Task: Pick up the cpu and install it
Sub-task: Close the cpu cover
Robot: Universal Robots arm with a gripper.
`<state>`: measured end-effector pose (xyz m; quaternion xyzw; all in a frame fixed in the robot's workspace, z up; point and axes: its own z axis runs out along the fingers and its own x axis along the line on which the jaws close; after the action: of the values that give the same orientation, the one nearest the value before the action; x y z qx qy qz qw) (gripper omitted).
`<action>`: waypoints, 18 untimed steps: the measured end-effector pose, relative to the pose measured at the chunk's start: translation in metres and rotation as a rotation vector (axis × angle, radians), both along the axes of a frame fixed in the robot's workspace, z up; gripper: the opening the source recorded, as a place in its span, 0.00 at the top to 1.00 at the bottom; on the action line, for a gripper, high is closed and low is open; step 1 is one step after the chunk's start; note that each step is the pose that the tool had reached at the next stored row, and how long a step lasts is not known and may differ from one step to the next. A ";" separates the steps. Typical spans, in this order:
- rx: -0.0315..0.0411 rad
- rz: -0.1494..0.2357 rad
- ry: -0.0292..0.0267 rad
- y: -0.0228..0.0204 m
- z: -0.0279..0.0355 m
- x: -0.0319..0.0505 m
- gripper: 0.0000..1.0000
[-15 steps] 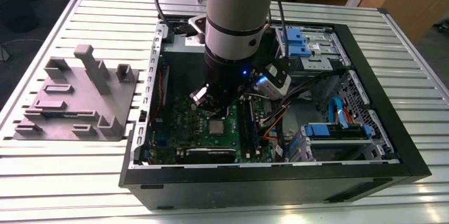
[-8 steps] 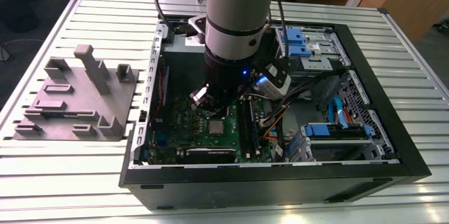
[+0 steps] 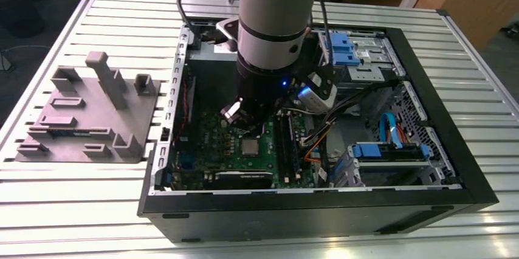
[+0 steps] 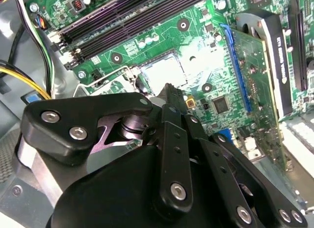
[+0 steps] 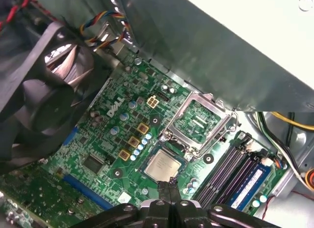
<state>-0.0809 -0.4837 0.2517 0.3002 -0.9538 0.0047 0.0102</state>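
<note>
The cpu, a small silvery square, lies flat in its socket on the green motherboard; the exterior view has it as a pale square just below the arm's end. The socket's shiny metal frame stands flipped open beside it. My gripper hovers at the cpu's edge with its black fingertips pressed together and nothing between them. In the second wrist view the gripper points at the pale socket square.
The robot arm reaches down into the open black computer case. A dark fan, memory slots, an expansion card, loose cables and a big grey box crowd the socket. A grey fixture block sits at the exterior view's left.
</note>
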 end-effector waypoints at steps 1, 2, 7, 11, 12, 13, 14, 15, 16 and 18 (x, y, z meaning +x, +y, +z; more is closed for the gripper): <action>-0.0001 0.015 0.0000 0.0000 0.0000 0.0001 0.90; -0.0001 0.031 0.0001 0.0000 0.0000 0.0001 0.90; -0.0002 0.116 0.0001 0.0000 -0.0001 0.0001 0.90; 0.0007 0.140 0.0000 0.0000 -0.0005 0.0014 0.90; 0.0086 0.143 -0.0007 0.0000 -0.0005 0.0023 0.90; 0.0218 0.148 -0.0016 0.0000 -0.0005 0.0026 0.90; 0.0376 0.152 -0.0026 0.0000 -0.0004 0.0026 0.90; 0.0538 0.157 -0.0037 0.0000 -0.0004 0.0027 0.90; 0.0607 0.164 -0.0040 0.0000 -0.0005 0.0028 0.90; 0.0618 0.191 -0.0035 0.0001 -0.0013 0.0028 0.90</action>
<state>-0.0781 -0.4836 0.2503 0.3898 -0.9206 -0.0233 -0.0013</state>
